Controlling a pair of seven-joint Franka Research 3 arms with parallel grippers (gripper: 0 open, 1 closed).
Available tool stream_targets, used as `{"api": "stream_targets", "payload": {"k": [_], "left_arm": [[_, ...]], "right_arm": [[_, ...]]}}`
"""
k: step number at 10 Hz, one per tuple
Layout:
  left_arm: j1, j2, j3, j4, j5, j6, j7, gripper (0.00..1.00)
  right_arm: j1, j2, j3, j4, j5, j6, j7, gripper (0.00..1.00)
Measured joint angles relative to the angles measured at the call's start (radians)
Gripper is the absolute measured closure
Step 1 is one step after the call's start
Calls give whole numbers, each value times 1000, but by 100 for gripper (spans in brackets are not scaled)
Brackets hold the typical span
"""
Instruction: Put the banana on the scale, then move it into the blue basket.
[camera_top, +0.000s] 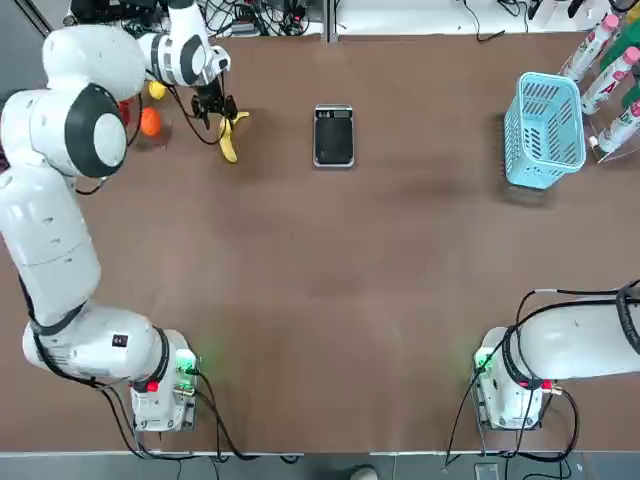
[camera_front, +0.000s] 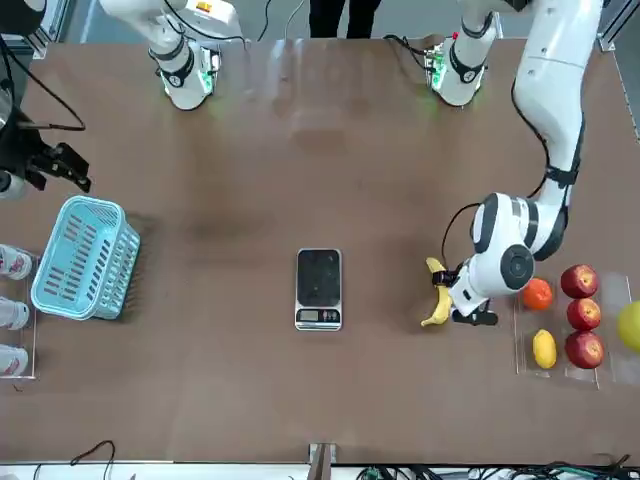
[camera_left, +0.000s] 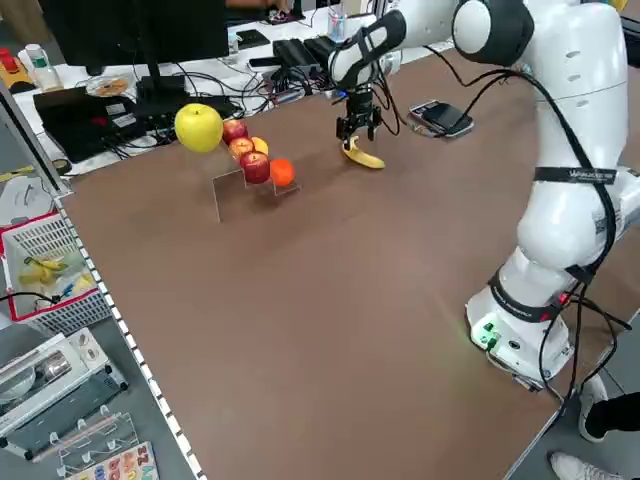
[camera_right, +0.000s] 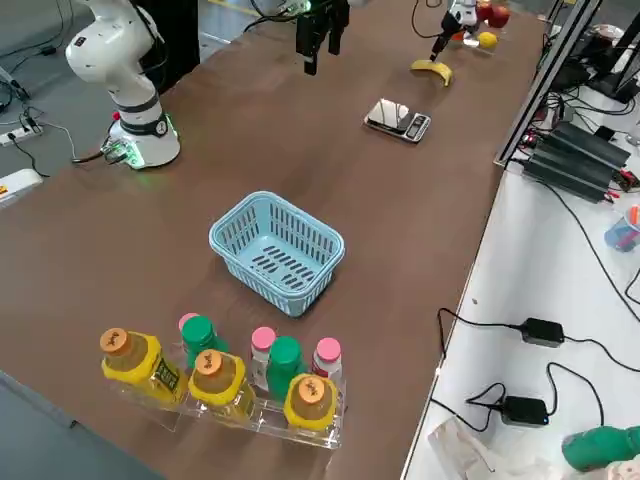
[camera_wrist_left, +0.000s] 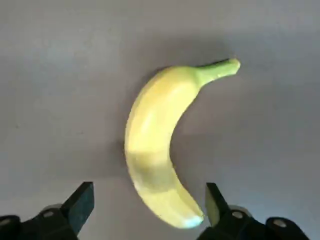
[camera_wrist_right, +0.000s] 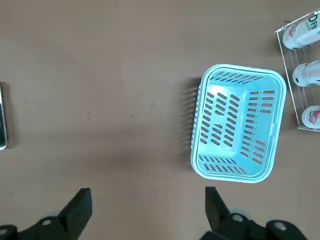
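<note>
Brown tabletop, wide and mostly bare, with the scale (camera_top: 333, 135) near twelve o'clock in the top view, the blue basket (camera_top: 543, 130) out toward two and the banana (camera_top: 230, 136) lying flat at about eleven, just beside a rack of fruit (camera_front: 575, 318). Judged as the opening step, the pickup: left gripper (camera_wrist_left: 149, 210) down over the banana, jaws wide either side of its blunt end, not yet pinching; right gripper (camera_wrist_right: 148, 212) parked high, jaws wide, holding nothing. Next: close on the curved, smooth yellow body with its greenish stem, lift, carry toward the scale.
</note>
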Motion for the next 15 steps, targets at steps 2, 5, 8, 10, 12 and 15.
{"api": "stream_targets", "payload": {"k": [2, 5, 8, 10, 12, 15], "left_arm": [[-25, 32, 1, 0, 36, 16, -33, 7], [-24, 66, 2, 1, 91, 24, -62, 15], [-14, 64, 3, 15, 91, 20, -62, 58], [-11, 54, 3, 34, 91, 7, -63, 70], [-20, 15, -15, 88, 86, -87, -137, 71], [-170, -17, -69, 218, 80, -177, -436, 70]], "right_arm": [[0, 0, 0, 0, 0, 0, 0, 0], [0, 0, 0, 0, 0, 0, 0, 0], [0, 0, 0, 0, 0, 0, 0, 0], [0, 0, 0, 0, 0, 0, 0, 0], [0, 0, -1, -1, 0, 0, 0, 0], [0, 0, -1, -1, 0, 0, 0, 0]]}}
